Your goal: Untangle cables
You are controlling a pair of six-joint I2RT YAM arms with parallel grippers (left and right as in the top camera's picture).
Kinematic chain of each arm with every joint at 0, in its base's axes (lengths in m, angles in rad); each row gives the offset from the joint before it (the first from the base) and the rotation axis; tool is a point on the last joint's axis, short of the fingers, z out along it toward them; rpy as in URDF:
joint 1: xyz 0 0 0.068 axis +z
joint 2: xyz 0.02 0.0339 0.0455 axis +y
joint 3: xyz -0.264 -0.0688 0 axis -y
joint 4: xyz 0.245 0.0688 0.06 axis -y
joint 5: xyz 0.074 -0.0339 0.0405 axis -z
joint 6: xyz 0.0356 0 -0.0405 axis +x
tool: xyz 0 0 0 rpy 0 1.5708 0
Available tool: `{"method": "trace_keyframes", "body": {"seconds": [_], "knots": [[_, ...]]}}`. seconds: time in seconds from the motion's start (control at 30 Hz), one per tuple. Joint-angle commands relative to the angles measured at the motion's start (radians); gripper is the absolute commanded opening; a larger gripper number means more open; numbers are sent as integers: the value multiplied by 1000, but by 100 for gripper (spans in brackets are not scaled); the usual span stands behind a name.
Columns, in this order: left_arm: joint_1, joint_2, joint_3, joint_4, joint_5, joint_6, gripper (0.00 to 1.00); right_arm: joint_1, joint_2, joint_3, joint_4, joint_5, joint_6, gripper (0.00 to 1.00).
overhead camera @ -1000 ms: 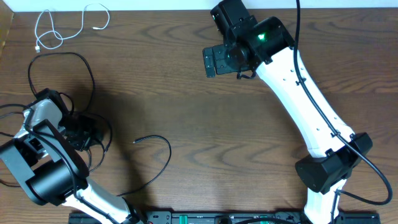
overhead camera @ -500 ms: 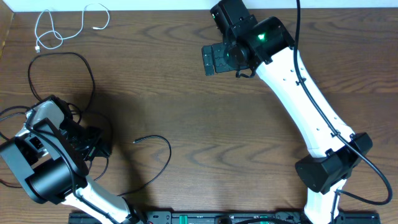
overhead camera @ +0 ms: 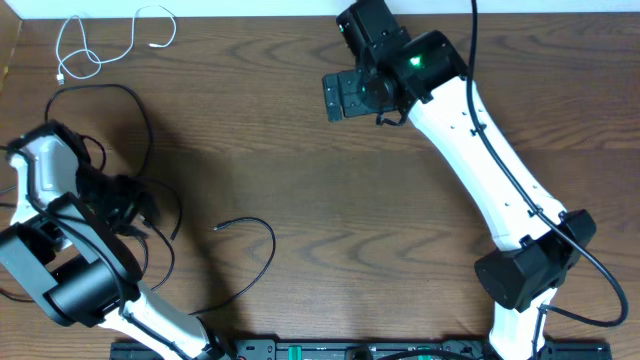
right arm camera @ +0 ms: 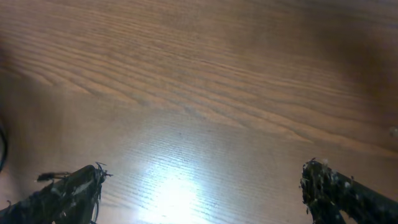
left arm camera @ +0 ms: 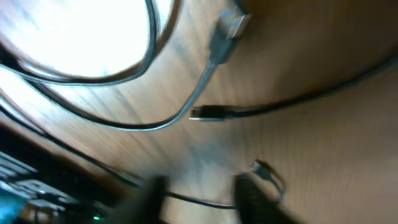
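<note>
Between grabs: left gripper hovers, jaws parted, over the black cables, right gripper gapes empty; next, I'd pinch one plug and draw it clear.

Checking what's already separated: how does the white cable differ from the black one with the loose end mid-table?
The white cable lies in small loops; the black cable makes one wide arc. The white cable sits at the far left corner; the black cable curves back toward the left arm. Both are thin and lie flat on the table.
</note>
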Motion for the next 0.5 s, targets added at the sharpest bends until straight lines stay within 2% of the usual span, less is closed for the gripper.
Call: {"method": "trace_keyframes", "body": {"seconds": [0.0, 0.1, 0.2, 0.33, 0.47], "knots": [[-3, 10, 51, -4, 8, 8, 98, -3, 9, -30, 26, -1, 13, 99], [-3, 10, 74, 14, 12, 24, 98, -3, 9, -35, 39, -1, 13, 99], [-4, 10, 95, 118, 40, 97, 98, -3, 9, -35, 50, 0, 12, 99], [-10, 11, 91, 272, 96, 82, 98, -3, 9, -35, 61, 0, 12, 99], [-30, 11, 87, 335, 90, 40, 98, -3, 9, -35, 56, -1, 13, 99]]}}
